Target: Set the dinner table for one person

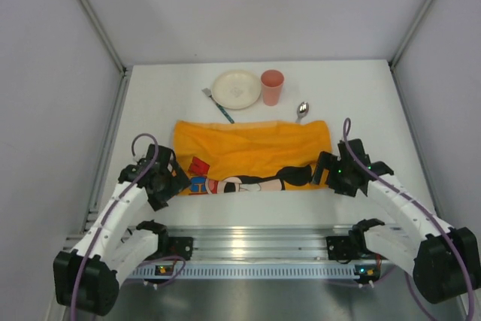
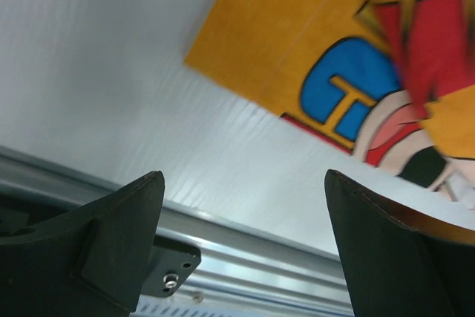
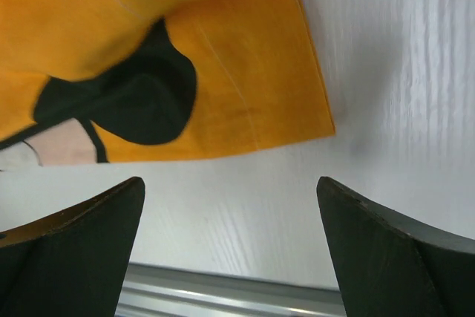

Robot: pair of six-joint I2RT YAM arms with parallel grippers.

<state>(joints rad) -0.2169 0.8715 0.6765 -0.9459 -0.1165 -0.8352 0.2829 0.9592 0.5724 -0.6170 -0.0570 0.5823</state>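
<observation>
Both arms bent low beside orange cloth [image 1: 252, 152] on white surface [image 1: 165, 95].
Open: left fingers [image 2: 96, 246] at its near-left corner, right fingers [image 3: 70, 254] at near-right.

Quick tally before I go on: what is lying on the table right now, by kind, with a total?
On the dinner table:
Plate: 1
Cup: 1
Fork: 1
Spoon: 1
Orange cloth: 1
Total: 5
</observation>
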